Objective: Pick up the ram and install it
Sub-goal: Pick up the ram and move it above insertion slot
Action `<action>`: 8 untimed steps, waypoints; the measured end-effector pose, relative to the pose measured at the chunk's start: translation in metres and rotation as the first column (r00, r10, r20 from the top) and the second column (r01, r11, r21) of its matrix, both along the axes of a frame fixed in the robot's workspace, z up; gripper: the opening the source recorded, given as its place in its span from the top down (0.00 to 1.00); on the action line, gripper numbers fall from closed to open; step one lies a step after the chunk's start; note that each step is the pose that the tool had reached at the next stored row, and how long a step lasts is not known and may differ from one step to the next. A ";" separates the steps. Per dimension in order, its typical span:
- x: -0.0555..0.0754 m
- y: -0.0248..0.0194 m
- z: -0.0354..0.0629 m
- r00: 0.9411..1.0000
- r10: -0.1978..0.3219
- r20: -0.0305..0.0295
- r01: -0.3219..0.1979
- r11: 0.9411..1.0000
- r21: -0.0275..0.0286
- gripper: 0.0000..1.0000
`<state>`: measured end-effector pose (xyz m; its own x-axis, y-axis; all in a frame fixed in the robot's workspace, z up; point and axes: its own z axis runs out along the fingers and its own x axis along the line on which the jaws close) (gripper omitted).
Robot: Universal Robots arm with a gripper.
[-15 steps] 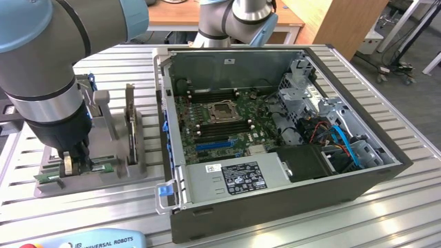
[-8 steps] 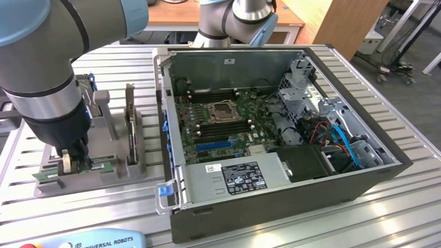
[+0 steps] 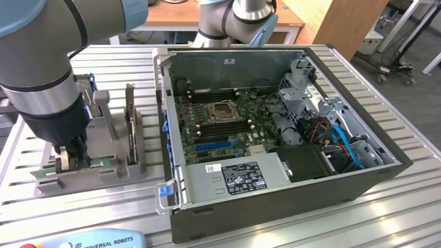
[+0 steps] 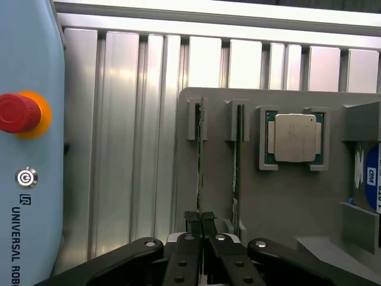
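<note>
One gripper, fingers clamped on the ram, one second stick just beside, both edge-up in one grey holder, one processor chip

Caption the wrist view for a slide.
The hand pinches the ram standing on edge in the grey holder, beside a second stick and the processor.

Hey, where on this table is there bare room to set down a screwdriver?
Bare table slats beside the computer case on the exterior view's right, and a strip between the holder and the pendant. Crowded at the holder, where the hand clamps the ram.
</note>
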<state>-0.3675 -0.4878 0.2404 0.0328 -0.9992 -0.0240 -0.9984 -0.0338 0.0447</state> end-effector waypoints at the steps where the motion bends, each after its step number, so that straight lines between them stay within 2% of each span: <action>1: 0.000 0.0000 0.0011 1.000 0.000 0.000 0.000 1.000 0.000 0.88; 8: 0.000 0.0000 0.0093 1.000 -0.001 0.000 0.001 1.000 0.000 0.88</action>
